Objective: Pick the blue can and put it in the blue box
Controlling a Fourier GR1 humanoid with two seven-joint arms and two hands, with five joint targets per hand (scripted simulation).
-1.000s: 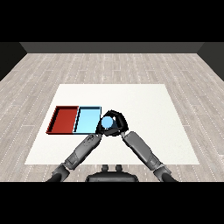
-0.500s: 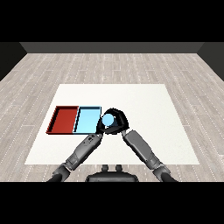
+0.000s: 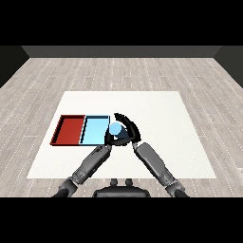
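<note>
Nearest, two grey forearms rose from the lower edge and converged. Right hand [image 3: 129,129]: fingers opening away from the blue can [image 3: 115,129], which stood at the right rim of the light blue tray [image 3: 95,130]. Left hand [image 3: 109,139]: at 7 o'clock of the can, just beside it; finger state could not be told. Red tray [image 3: 71,129]: touching the blue tray at its 9 o'clock. White table [image 3: 156,109]: extended beyond toward 12 o'clock.
</note>
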